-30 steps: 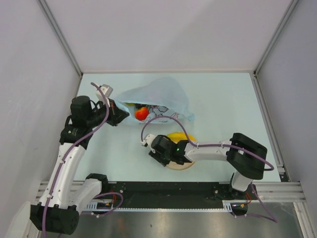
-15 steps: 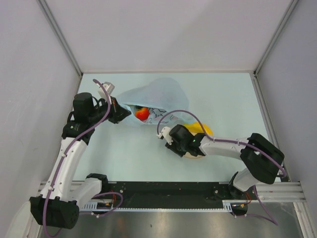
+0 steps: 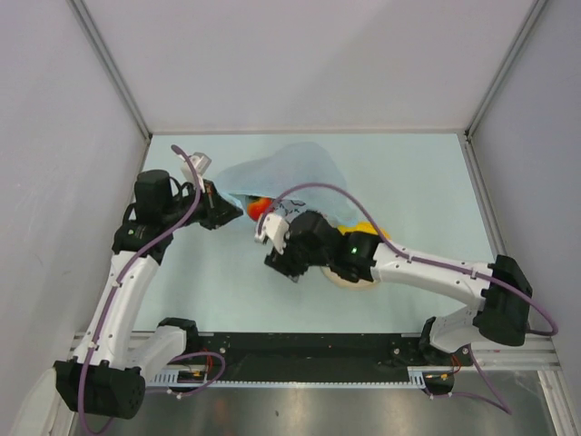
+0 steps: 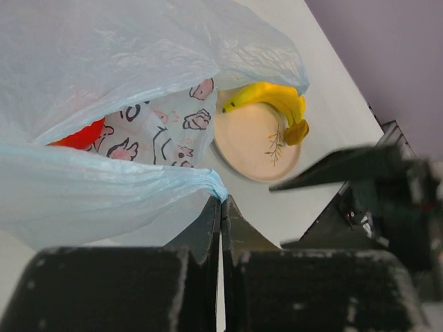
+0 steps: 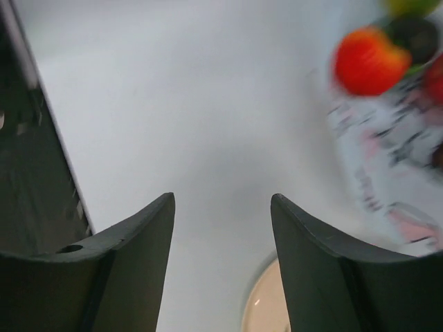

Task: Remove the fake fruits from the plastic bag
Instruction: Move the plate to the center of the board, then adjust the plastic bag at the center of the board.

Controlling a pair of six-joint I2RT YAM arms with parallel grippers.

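Observation:
The light-blue plastic bag [image 3: 295, 177] lies at the back of the table with its mouth facing the front. My left gripper [image 3: 229, 211] is shut on the bag's edge [image 4: 216, 188] and holds the mouth up. A red fruit [image 3: 259, 207] sits just inside; it also shows in the left wrist view [image 4: 79, 135]. The right wrist view shows the red fruit [image 5: 367, 59], a dark purple one [image 5: 415, 31] and a green one [image 5: 408, 5] inside the bag [image 5: 398, 159]. The yellow banana [image 4: 270, 100] lies on the beige plate [image 4: 249, 149]. My right gripper [image 3: 280, 262] is open and empty [image 5: 221, 200], raised over the table in front of the bag mouth.
The plate [image 3: 349, 277] lies right of centre, partly under my right arm, with the banana [image 3: 374, 233] on its far side. Grey walls enclose the table on three sides. A black rail [image 3: 318, 345] runs along the near edge.
My right gripper has swung from over the plate to the left, toward the bag mouth, leaving the banana on the plate. The left gripper keeps its hold on the bag.

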